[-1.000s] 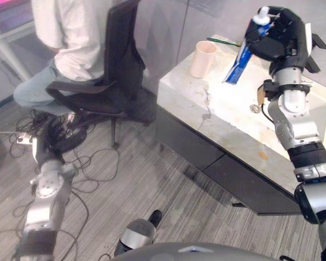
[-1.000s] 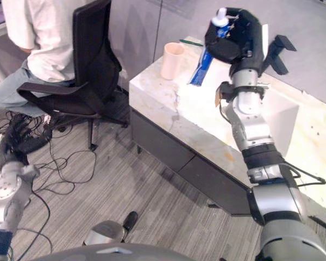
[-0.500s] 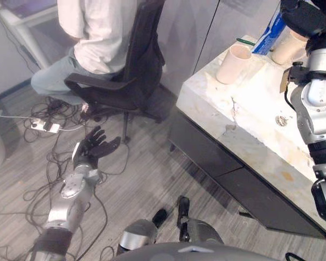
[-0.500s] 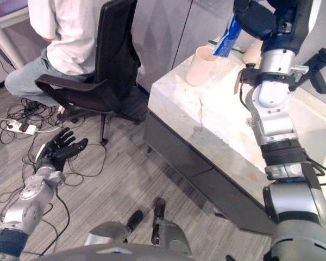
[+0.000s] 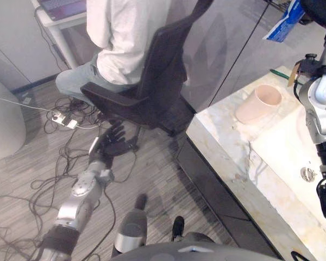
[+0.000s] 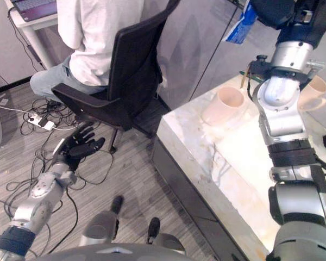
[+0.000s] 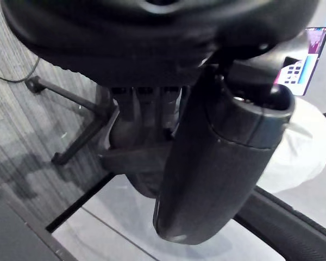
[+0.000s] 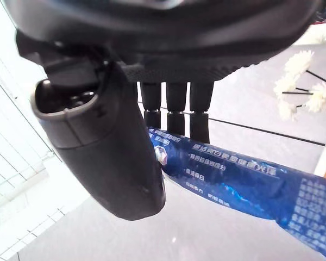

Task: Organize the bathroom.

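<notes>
Left hand (image 6: pixel 79 145): low over the grey plank floor (image 6: pixel 125 185) at about 8 o'clock in the head views, held out toward the chair base; its fingers are spread and straight, holding nothing.
Floor cables: a tangle of black leads and a white power strip (image 6: pixel 39 120) lie at 9 o'clock, just beyond the left hand.
Counter (image 6: pixel 195 163): a pale marble-patterned top on a dark cabinet, running from 5 o'clock up to 2 o'clock; a shallow basin with a metal drain (image 5: pixel 308 174) is sunk into it on the right.
Near cup (image 6: pixel 223 105): pinkish-beige, empty, standing upright on the counter near its far corner, at about 2 o'clock.
Far cup (image 6: pixel 313 93): a second cup of the same colour, partly hidden behind the right forearm, apart from the near cup.
Green stick (image 5: pixel 279 78): a thin green item lying on the counter's far edge; what it is cannot be made out.
Right hand (image 6: pixel 277 8): raised at 1 o'clock, above the counter's far end and higher than both cups; its fingers (image 8: pixel 176 106) and thumb are curled around the toothpaste tube.
Toothpaste tube (image 8: pixel 244 182): blue with white print, clamped between thumb and fingers, clear of the counter; its flat tail (image 5: pixel 285 26) juts out toward 8 o'clock from the hand.
Chair (image 6: pixel 127 70): black office chair at 11 o'clock, back turned toward the counter.
Person (image 6: pixel 95 32): seated in the chair in a white shirt and light jeans, facing a desk with a laptop (image 6: pixel 35 8) at 10 o'clock.
</notes>
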Motion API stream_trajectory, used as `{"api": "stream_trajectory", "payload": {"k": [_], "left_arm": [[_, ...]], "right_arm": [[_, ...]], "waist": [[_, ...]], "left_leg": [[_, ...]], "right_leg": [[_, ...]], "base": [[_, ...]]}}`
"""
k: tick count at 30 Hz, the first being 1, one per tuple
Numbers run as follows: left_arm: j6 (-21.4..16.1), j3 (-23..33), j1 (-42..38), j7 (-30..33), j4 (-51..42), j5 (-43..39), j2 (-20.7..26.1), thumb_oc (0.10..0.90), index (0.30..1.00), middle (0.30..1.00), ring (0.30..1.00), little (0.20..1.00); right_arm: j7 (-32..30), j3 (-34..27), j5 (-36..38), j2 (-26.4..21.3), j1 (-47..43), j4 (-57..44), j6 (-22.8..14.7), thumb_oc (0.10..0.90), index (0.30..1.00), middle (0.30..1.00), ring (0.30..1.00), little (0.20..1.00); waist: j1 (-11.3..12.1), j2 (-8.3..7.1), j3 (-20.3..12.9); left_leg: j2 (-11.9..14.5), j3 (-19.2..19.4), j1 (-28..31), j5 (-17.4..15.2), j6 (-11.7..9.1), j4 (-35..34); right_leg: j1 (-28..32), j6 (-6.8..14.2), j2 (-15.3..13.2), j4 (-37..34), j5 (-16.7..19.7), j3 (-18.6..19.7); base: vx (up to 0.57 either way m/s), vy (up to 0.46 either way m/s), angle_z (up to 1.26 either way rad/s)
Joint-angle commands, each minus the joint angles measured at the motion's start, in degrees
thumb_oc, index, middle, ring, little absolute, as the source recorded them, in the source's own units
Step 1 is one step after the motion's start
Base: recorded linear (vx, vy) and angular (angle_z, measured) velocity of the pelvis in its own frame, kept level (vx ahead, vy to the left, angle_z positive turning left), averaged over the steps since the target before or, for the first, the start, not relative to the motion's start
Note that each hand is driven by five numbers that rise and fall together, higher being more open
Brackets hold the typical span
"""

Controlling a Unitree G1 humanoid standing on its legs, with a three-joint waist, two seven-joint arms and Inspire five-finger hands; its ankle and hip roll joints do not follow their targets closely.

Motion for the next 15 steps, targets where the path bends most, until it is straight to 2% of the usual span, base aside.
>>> {"api": "stream_trajectory", "payload": {"k": [1, 3, 5, 10, 15], "left_arm": [[-5.29, -1.12, -1.61, -1.52, -5.85, -0.59, 0.77, 0.800, 0.900, 0.900, 0.900, 0.900], [-4.37, -2.99, -3.23, -0.50, -6.56, 0.24, -0.11, 0.800, 0.900, 0.900, 0.900, 0.900], [-3.68, -3.50, -3.63, -0.30, -6.61, -0.11, -0.31, 0.800, 0.900, 0.900, 0.900, 0.900], [-3.00, -4.47, -3.48, 0.56, -7.32, -0.75, -0.20, 0.800, 0.900, 0.900, 0.900, 0.900], [-4.13, -4.01, -3.87, 2.31, -5.92, 0.63, -0.76, 0.800, 0.900, 0.900, 0.900, 0.900]], "right_arm": [[-2.21, -3.36, -1.06, -5.15, -2.67, -5.96, -3.34, 0.400, 0.300, 0.300, 0.300, 0.300], [-1.26, -3.90, 0.59, -6.29, -2.22, -6.92, -3.30, 0.400, 0.300, 0.300, 0.300, 0.300], [-0.82, -4.37, 1.66, -7.18, -2.31, -7.59, -1.97, 0.400, 0.300, 0.300, 0.300, 0.300], [1.09, -6.29, 4.70, -7.88, -1.10, -9.98, 2.37, 0.400, 0.300, 0.300, 0.300, 0.300], [2.18, -8.97, 2.80, -7.57, 3.12, -14.31, 4.99, 0.400, 0.300, 0.300, 0.300, 0.300]], "waist": [[-0.24, -2.12, -9.64], [-1.83, -1.53, -10.52], [-2.53, -1.24, -11.09], [-4.16, -0.88, -12.28], [-6.14, -0.74, -12.61]], "left_leg": [[-3.26, 1.05, 5.82, -6.70, -1.03, 0.14], [-3.45, 1.27, 7.77, -5.54, -0.94, -4.26], [-3.47, 1.60, 8.61, -5.44, -0.98, -5.65], [-3.91, 2.49, 9.67, -6.38, -0.29, -6.28], [-4.18, 3.94, 10.53, -7.28, 0.53, -6.66]], "right_leg": [[-4.66, 4.08, 0.69, 0.18, 2.22, -2.30], [-4.73, 4.52, 0.85, -0.26, 2.39, -2.15], [-4.79, 4.67, 0.94, -0.25, 2.21, -1.83], [-4.94, 4.69, 1.18, -0.07, 1.84, -0.48], [-5.28, 4.88, 1.32, 0.39, 1.73, 1.04]], "base": [[0.07, 0.103, 0.26], [0.10, 0.139, 0.24], [0.08, 0.100, 0.07], [0.05, 0.099, -0.13], [0.01, 0.095, -0.18]]}}
